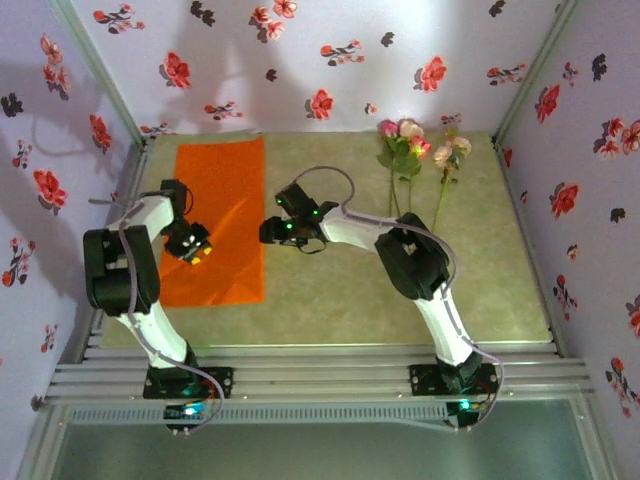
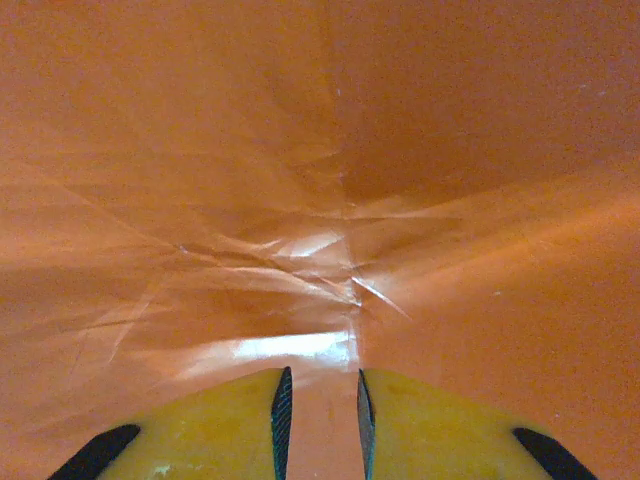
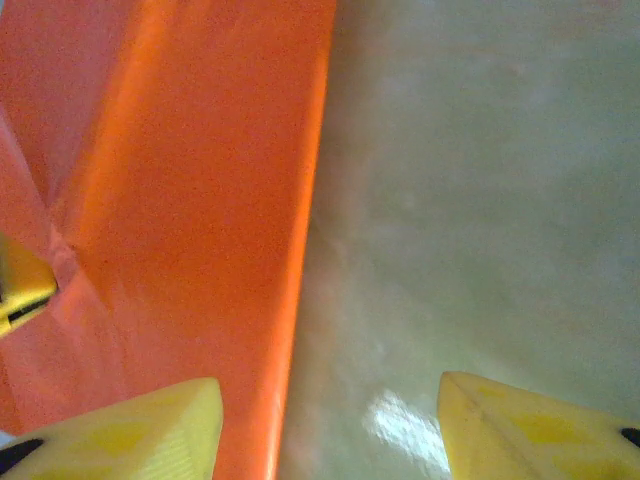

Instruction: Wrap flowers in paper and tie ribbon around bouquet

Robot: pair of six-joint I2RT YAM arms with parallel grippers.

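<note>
Paper (image 1: 215, 200) lies flat on the left half of the table (image 1: 350, 290), orange, creased mid-sheet. Flowers (image 1: 415, 150) lie at the table's far right, well apart from paper, blooms toward the back wall. Right gripper (image 3: 330, 385) straddles paper's right edge, fingers wide apart, holding nothing. Left gripper (image 2: 322, 375) sits on the sheet's middle, fingers narrowed to a slit at the creases; can't tell if it has hold.

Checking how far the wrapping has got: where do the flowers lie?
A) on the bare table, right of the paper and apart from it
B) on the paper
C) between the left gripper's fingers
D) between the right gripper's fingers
A: the top view shows the flowers lying on the bare table at its far right, with open tabletop between them and the paper.
</note>
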